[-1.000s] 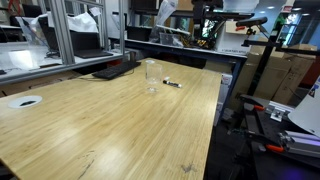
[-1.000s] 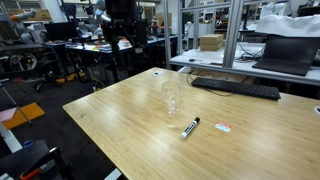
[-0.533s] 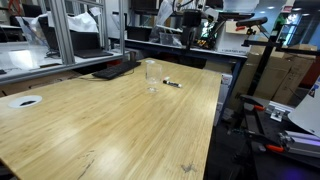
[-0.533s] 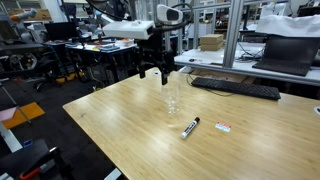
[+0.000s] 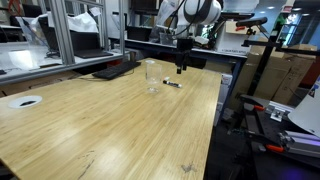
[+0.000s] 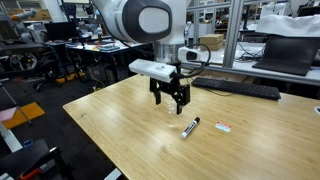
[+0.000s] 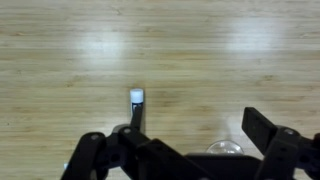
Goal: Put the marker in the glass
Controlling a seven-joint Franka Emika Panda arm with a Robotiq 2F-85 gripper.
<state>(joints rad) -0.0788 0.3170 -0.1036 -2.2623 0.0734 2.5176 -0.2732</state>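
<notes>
A busy lab with metal frames and monitors surrounds a pale wooden desk [image 6: 110, 125], which fills most of both exterior views. My end effector [image 6: 170, 97] hangs above the desk near the centre of an exterior view, fingers pointing down and spread wide, holding nothing. In the wrist view the two dark fingers [image 7: 268, 135] come in from the lower edge, far apart, with bare wood between them. The marker [image 7: 135, 108] lies flat on the desk in the lower centre of that view, its whitish end toward the top of the frame and its dark body running down under my linkage. In an exterior view it lies below and to the right of my end effector, apart from it, with a small white label [image 6: 224, 127] just beside it. The glass [image 5: 151, 76] stands upright on the desk just left of the marker [image 5: 173, 84]; only its rim [image 7: 226, 148] shows at the lower edge of the wrist view. A black keyboard [image 6: 236, 88] lies at the upper right.
</notes>
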